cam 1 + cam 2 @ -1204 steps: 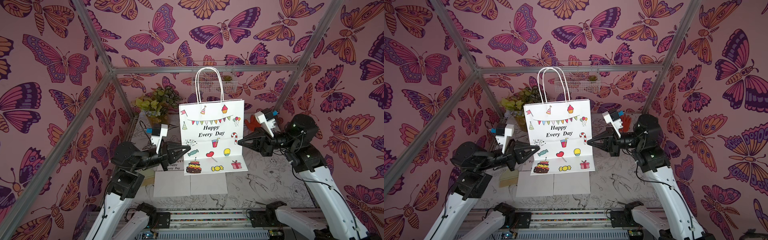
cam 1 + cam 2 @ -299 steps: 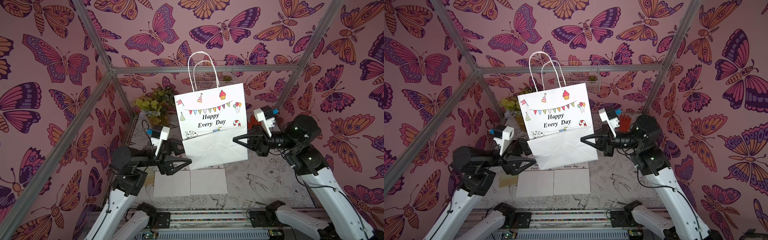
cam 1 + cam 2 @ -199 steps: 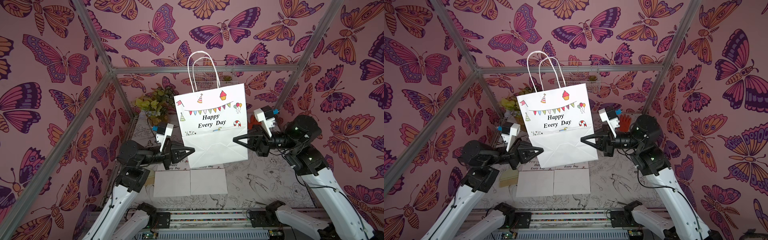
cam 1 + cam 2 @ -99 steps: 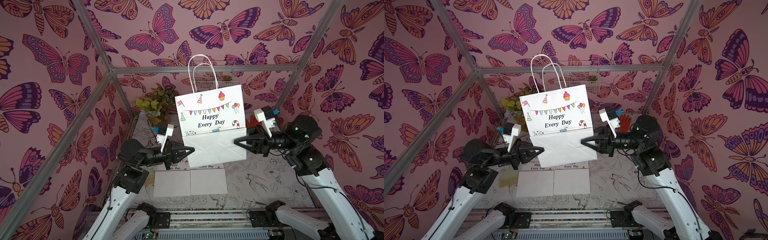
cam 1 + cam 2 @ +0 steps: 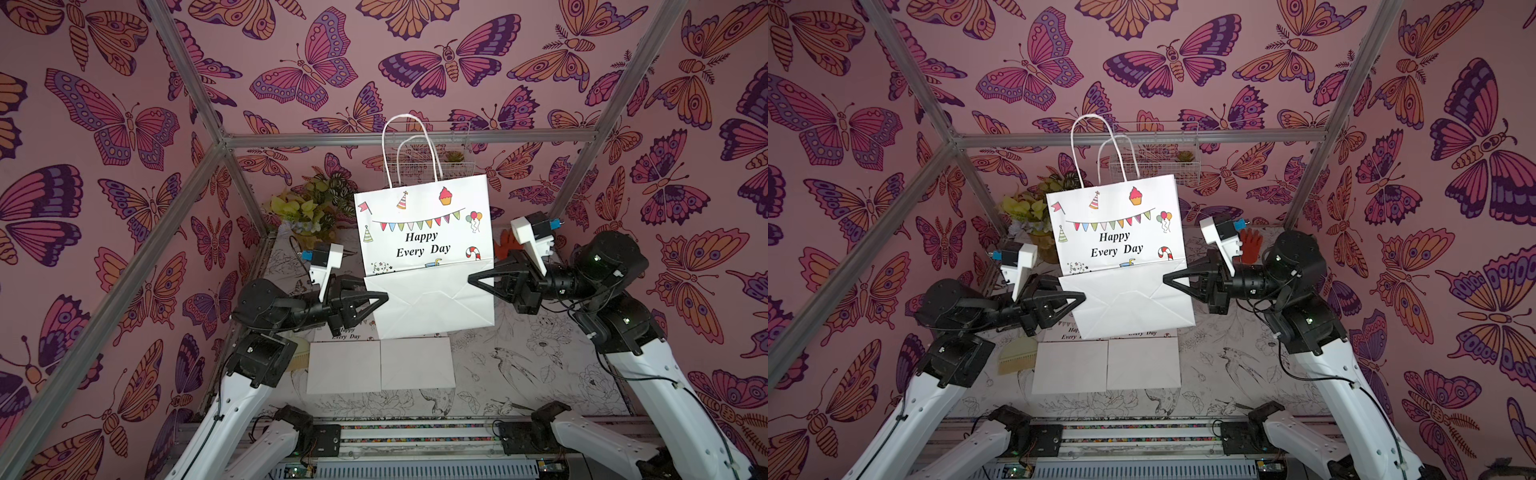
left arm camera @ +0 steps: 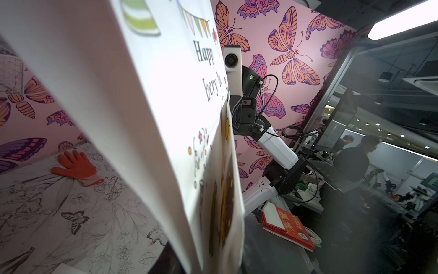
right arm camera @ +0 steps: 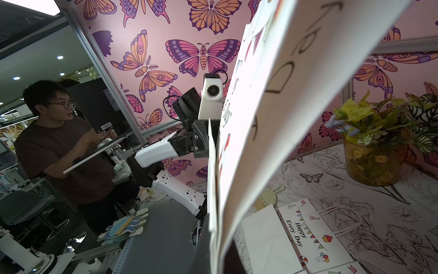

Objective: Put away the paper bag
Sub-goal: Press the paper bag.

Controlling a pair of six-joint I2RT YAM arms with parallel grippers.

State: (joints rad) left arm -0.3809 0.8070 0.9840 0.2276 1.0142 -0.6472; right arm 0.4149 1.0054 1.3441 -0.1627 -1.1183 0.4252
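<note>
The paper bag [image 5: 424,232], lettered "Happy Every Day", is being held above the table [image 5: 540,353], pinched by the right gripper [image 5: 471,279]; whether the left gripper [image 5: 385,296] is gripping cannot be told; two folded bags [image 5: 343,365] are lying beneath.

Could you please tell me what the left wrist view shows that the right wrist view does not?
Only the left wrist view: an orange glove lying on the table, the right arm, and a flat red package on a grey surface. Only the right wrist view: a potted plant, flat paper bags on the table, a small brush, the left arm, and a man with glasses. Both: the held paper bag close up, the butterfly wall and the flower-sketch table cover.
</note>
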